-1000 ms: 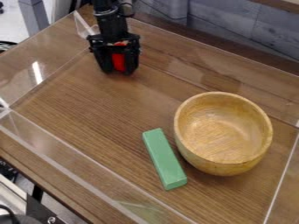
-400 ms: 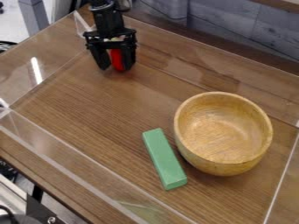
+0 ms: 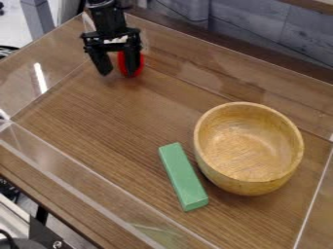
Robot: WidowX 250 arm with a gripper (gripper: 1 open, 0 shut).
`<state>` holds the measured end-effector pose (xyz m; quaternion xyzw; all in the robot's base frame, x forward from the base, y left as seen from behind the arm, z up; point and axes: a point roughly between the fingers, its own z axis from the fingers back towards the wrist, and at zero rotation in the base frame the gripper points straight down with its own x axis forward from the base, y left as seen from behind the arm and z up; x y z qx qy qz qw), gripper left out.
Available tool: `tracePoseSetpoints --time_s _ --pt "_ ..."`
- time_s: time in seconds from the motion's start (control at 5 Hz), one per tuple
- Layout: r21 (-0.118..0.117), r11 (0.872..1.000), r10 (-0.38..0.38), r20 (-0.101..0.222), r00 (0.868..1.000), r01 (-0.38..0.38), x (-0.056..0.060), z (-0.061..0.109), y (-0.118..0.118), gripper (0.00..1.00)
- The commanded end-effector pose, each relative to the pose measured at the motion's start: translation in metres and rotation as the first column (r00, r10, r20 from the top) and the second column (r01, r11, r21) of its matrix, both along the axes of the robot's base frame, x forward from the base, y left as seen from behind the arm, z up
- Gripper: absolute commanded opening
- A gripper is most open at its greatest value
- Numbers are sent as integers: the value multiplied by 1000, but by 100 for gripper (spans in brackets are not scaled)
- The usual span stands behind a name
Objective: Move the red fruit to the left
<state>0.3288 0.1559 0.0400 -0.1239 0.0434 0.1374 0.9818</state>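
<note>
The red fruit (image 3: 128, 64) is a small bright red piece resting on the wooden table at the far left, near the back edge. My black gripper (image 3: 113, 60) points steeply down over it, jaws open. The fruit sits low by the right finger (image 3: 135, 47), partly covered by it, and the left finger (image 3: 99, 62) stands apart from it. I cannot tell whether the right finger touches the fruit. Nothing is gripped.
A wooden bowl (image 3: 281, 166) stands at the right. A flat green block (image 3: 182, 176) lies just left of it, toward the front. Clear plastic walls (image 3: 53, 170) ring the table top.
The open gripper has drifted slightly left and up in the picture, so the fruit now sits at its right finger instead of centred. The fruit has barely moved.
</note>
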Motion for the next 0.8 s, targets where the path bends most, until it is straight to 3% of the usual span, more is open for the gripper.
tracePoseSetpoints --time_s 0.0,0.4,0.6 --pt "58 998 17 96 995 -22 5 47 11 100" --pt "71 997 5 151 988 -16 5 89 -3 100" --pt "79 997 -19 162 987 7 9 103 -13 100"
